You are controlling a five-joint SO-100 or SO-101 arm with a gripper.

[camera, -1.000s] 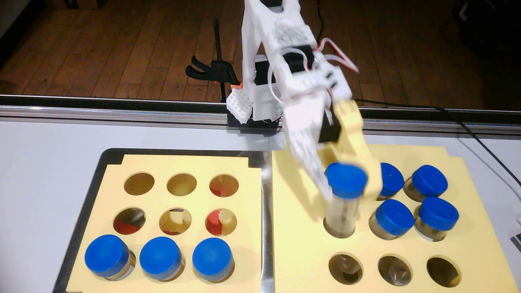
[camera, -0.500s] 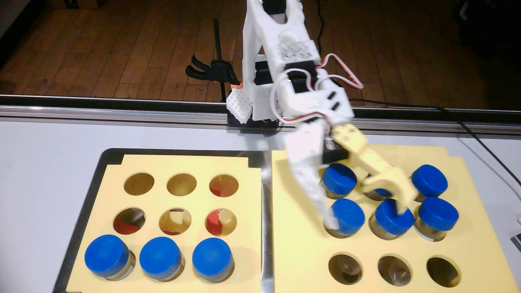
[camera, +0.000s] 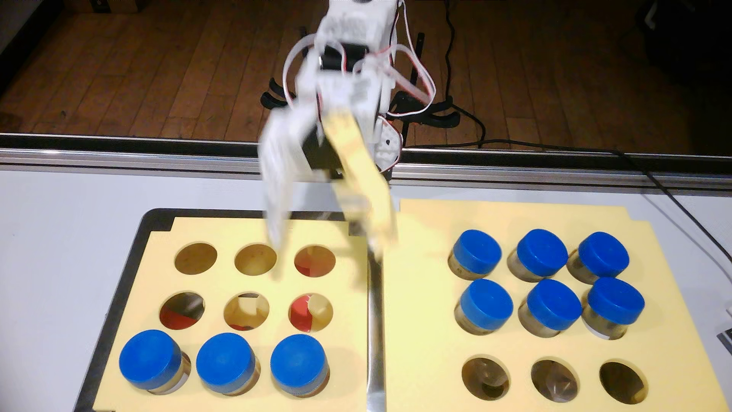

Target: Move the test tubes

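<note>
Fixed view, from its near edge upward: three test tubes (camera: 223, 364) stand in the nearest row of the left rack (camera: 158, 285), nearer the camera than the gripper (camera: 328, 257) and mostly to its left. Six more (camera: 548, 283) fill the two far rows of the right rack (camera: 420, 317), off to the gripper's right; that rack's nearest row of holes is empty. The gripper hangs above the far right part of the left rack, close to the seam between the racks, with its white finger (camera: 277, 206) and its yellow-taped finger (camera: 372, 206) spread apart and nothing between them.

My reading is that the next tube comes from the right rack and goes to a free hole on the left. To do that well, the gripper should swing right, centre over one blue cap, descend straight with the jaws wide, close on the ribbed cap, then lift vertically so the foam does not drag.

Motion blur smears both fingers, so their tips and height above the foam are hard to judge. Red and pale shapes show through the empty left holes; what they are is unclear. Beyond the desk (camera: 59, 237), the arm's top is cut off.
</note>
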